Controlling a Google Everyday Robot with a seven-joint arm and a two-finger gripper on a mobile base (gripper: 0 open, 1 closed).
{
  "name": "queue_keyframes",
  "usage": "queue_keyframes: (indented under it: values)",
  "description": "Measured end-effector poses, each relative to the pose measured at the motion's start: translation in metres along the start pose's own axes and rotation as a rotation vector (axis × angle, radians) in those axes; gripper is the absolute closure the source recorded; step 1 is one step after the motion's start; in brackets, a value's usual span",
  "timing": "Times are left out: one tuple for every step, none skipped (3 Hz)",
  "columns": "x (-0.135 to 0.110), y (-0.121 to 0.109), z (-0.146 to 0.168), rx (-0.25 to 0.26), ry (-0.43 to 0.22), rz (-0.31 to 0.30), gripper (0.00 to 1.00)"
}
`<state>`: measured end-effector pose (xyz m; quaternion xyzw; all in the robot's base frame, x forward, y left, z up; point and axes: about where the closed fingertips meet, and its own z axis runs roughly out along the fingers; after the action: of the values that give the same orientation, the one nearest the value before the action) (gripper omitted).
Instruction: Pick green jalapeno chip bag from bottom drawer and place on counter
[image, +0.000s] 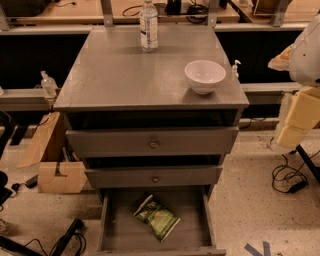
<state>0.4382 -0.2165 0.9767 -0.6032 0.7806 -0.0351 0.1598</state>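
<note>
Speckled floor, wooden benches far behind, grey cabinet in the middle. On the counter (125, 75): water bottle (148, 25) far, white bowl (205, 76) right. Green jalapeno chip bag (156, 216) flat in the open bottom drawer (112, 220). Gripper (295, 120) at the right edge, well apart; open. Likely trouble: clipping the middle drawer (154, 176) above, or slipping off crinkly foil.

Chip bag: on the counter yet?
No: the green jalapeno chip bag lies in the open bottom drawer; the gripper hangs right of the counter.
</note>
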Motion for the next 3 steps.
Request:
queue_keyframes:
  values:
    - [0.0, 0.0, 0.0, 0.0, 0.0, 0.0, 0.0]
    - [0.008, 0.002, 0.018, -0.006, -0.023, 0.014, 0.0]
    - [0.031, 0.016, 0.07, -0.017, -0.087, 0.02, 0.0]
